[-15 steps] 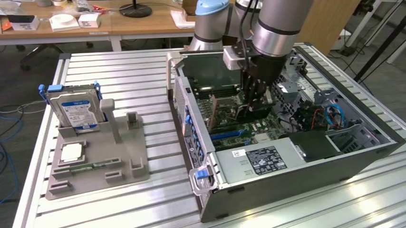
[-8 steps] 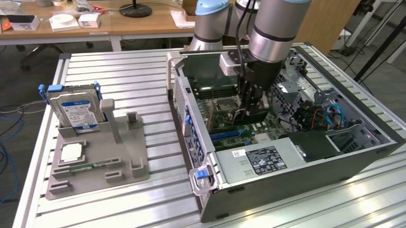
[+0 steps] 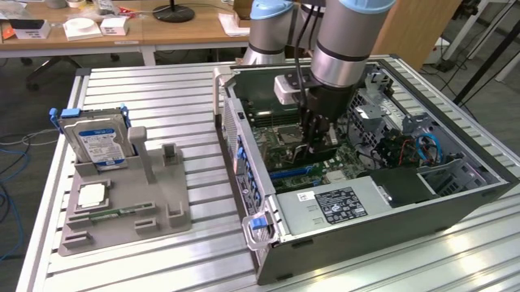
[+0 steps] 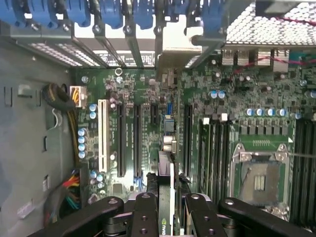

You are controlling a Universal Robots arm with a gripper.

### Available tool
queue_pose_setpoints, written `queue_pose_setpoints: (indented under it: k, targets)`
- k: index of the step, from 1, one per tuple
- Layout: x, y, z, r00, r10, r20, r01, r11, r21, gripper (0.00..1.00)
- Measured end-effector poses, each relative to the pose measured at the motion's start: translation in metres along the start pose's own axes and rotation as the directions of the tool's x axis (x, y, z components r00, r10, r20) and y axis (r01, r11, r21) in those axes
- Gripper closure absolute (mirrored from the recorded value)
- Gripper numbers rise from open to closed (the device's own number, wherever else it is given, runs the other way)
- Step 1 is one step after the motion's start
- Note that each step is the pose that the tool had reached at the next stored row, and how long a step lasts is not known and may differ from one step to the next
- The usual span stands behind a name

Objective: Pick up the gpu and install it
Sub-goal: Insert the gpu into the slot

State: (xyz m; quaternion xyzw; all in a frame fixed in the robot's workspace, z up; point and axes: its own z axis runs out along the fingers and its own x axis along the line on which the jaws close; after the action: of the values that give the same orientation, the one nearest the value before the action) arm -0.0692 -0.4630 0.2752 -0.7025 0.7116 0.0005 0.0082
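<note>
A robot gripper (image 4: 167, 210) clamps the gpu (image 4: 166, 187) edge-on between its fingers. The card hangs inside an open computer case (image 3: 455, 201), just above the motherboard (image 4: 143, 89) expansion slots

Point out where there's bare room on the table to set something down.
Free: the slatted table behind the grey holder tray, and its front strip below the tray. Crowded: the tray itself and the open computer case, where the gripper holds the gpu.
</note>
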Motion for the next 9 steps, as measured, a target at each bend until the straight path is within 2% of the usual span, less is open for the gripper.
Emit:
queue_pose_setpoints:
  k: [3,9]
  targets:
    - [0.0001,0.0037,0.0023,1.0000,-0.002,-0.0001,0.002,1.0000,-0.0001,0.74]
    - [0.0001,0.0049,0.0028,1.0000,-0.002,0.0001,0.002,1.0000,-0.0001,0.74]
